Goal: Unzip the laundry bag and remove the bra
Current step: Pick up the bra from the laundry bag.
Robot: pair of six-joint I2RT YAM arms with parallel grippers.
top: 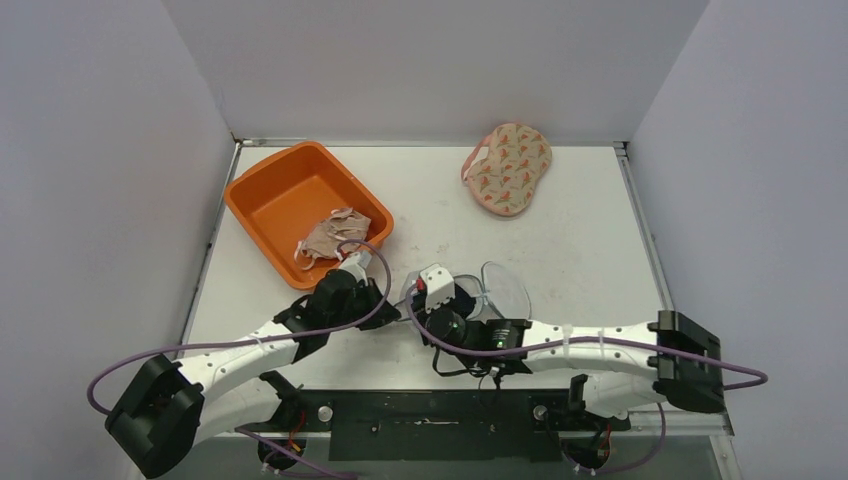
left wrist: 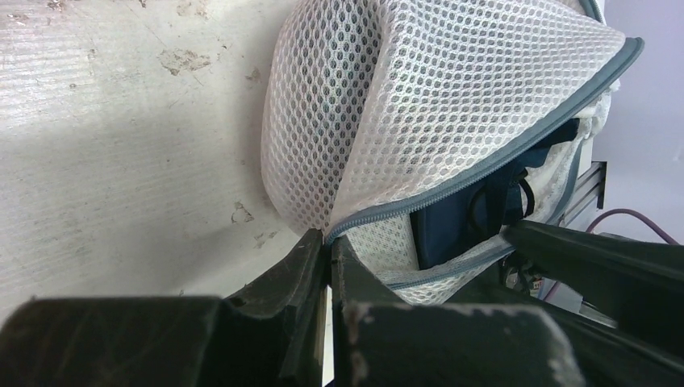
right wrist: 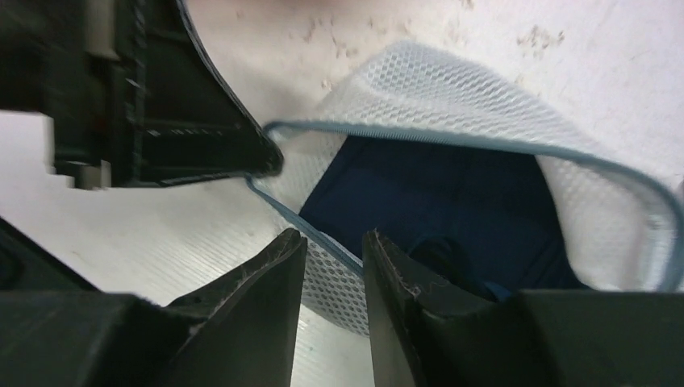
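The laundry bag (left wrist: 452, 97), white mesh with a grey zip, is lying open near the front middle of the table (top: 590, 250), showing the navy bra (right wrist: 435, 201) inside. Pale walls (top: 430, 60) are enclosing the white tabletop. The left gripper (left wrist: 328, 251) is pinching the bag's zip end, fingers together. The right gripper (right wrist: 335, 262) is hovering at the bag's mouth, fingers narrowly apart, the lower rim lying between them.
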